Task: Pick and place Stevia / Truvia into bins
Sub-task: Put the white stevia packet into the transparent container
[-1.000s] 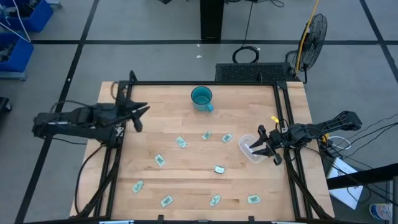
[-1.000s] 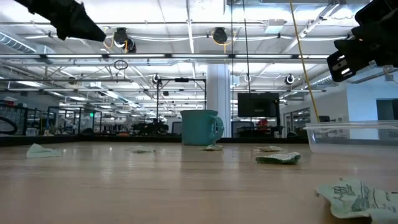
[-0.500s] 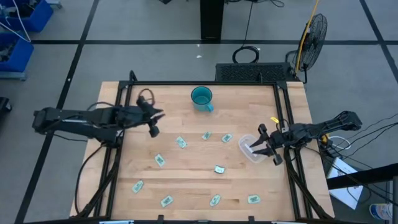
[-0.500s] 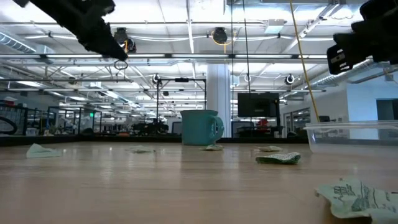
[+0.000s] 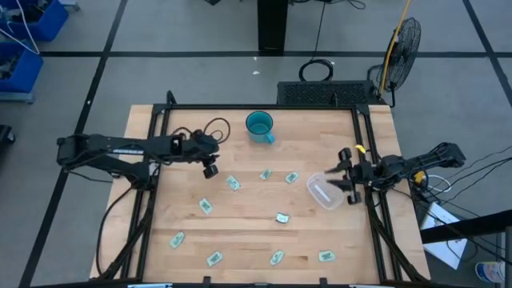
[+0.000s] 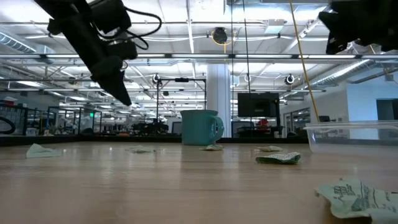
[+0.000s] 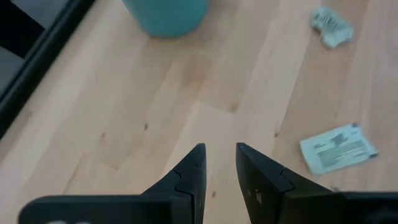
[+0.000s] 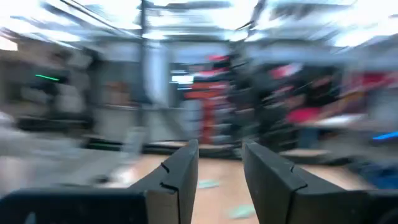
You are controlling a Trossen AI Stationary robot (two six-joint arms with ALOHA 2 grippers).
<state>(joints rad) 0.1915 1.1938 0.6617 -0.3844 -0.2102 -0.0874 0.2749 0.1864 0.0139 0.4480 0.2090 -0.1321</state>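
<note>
High view: left end effector (image 5: 210, 169) above table (image 5: 240, 232), fingers slightly parted, grasping nothing; right end effector (image 5: 346, 170) beside clear bin (image 5: 323, 190), parted, empty; sachets (image 5: 233, 183) scattered.

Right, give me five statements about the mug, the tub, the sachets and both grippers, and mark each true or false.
1. The teal mug stands upright near the table's far edge. True.
2. The clear tub already holds several sachets. False: it looks empty.
3. The left gripper holds a sachet. False: its fingers stand apart with nothing between them, above bare wood.
4. The sachets lie scattered on the table, outside the tub. True.
5. The right gripper is over the mug. False: it is by the tub at the table's right side.
</note>
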